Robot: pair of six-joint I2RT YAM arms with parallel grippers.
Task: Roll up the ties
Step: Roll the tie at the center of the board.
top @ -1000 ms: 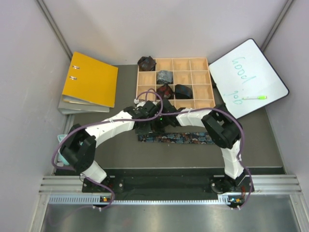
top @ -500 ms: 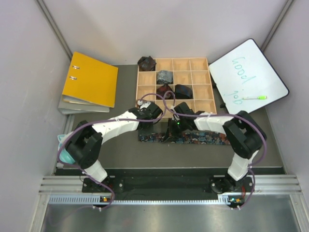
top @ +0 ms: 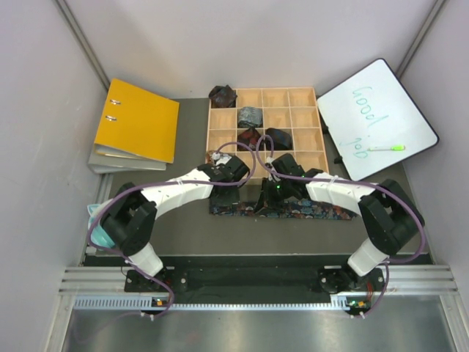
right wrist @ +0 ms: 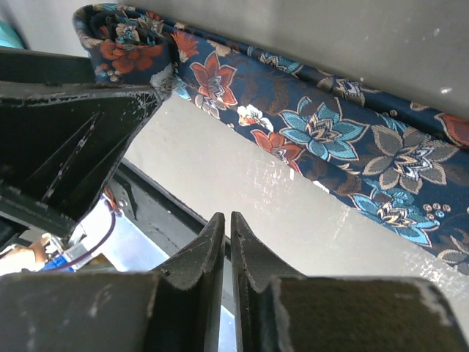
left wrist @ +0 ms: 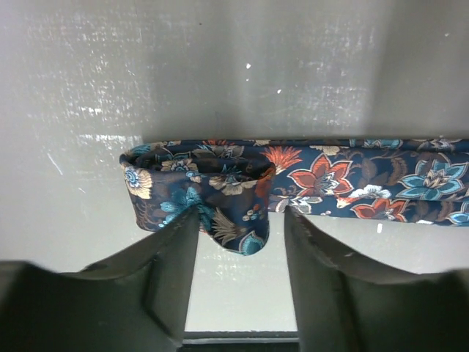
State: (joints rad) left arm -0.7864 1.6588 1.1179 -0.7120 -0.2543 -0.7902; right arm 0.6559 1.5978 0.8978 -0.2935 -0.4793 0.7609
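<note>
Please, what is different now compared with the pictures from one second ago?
The left gripper opened at the rolled end of the floral tie. The right arm swung right along the tie; the right gripper is nearly shut and empty. Unchanged: the tie on the table, rolled ties in the wooden tray, binder, whiteboard.

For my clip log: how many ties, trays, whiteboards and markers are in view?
Rolled ties in the tray: 4
Floral tie, mostly unrolled: 1
Tray: 1
Whiteboard: 1
Marker: 1
Total: 8
</note>
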